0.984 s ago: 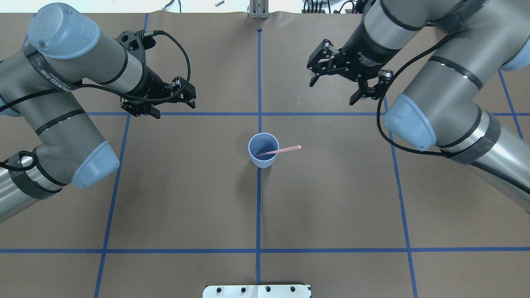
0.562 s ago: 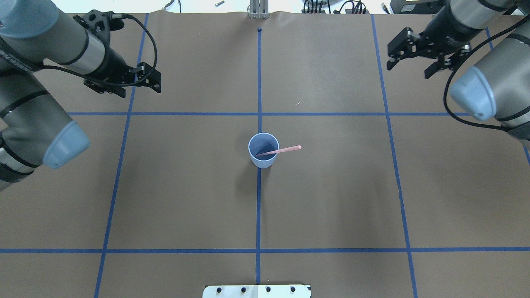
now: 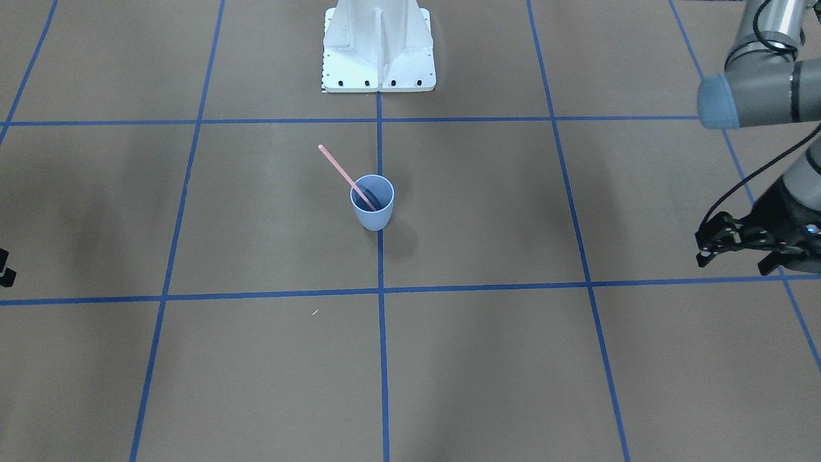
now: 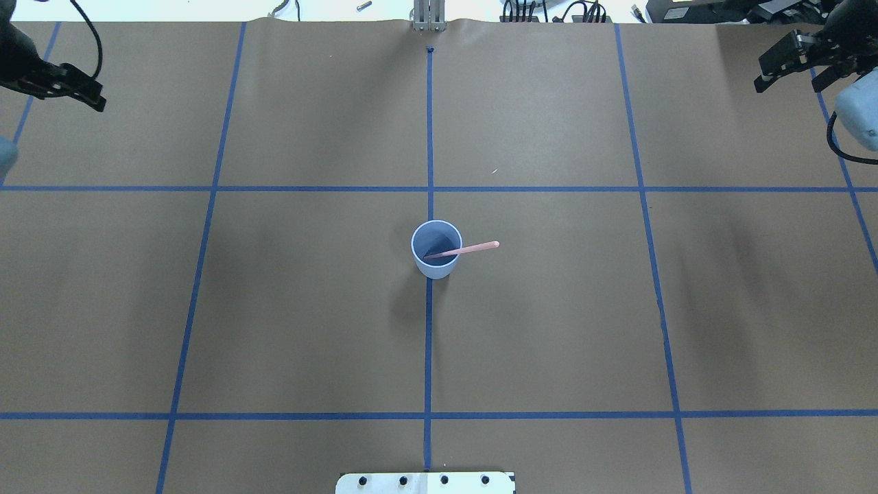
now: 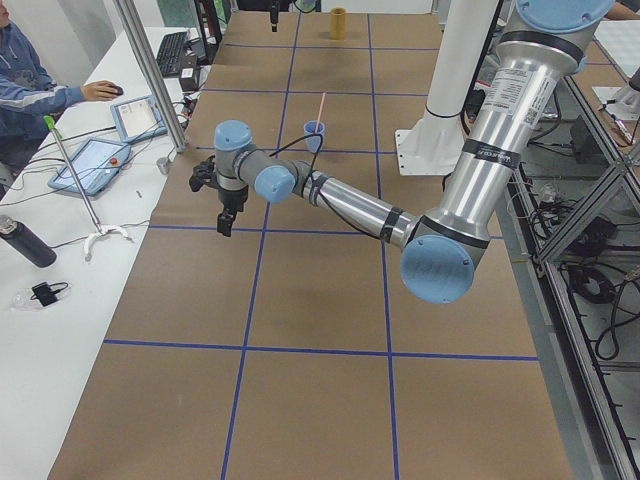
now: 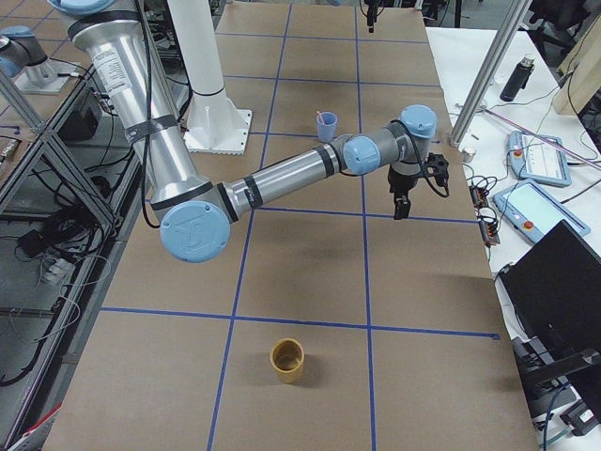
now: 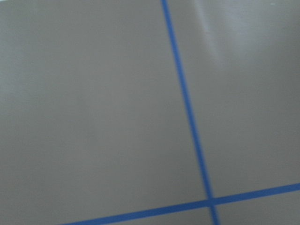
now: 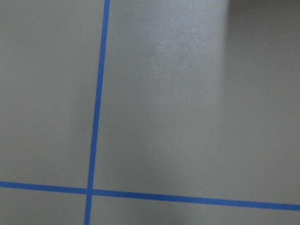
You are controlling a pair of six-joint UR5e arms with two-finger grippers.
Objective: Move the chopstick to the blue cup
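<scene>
Leaning, seemingly: one chopstick point(image 4: 466, 249), one cup point(image 4: 435, 271)

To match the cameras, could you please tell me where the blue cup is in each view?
Front-facing: blue cup near centre, below white base.
Overhead: centre, above base.
Exterior left: upper middle, left of base.
Exterior right: upper middle, right of base.
Left wrist: absent.
Right wrist: absent.
Shared landmark: white base.

We read no text, label, brand, number or sign in any view; all surfaces appear unmarked or too blurred.
</scene>
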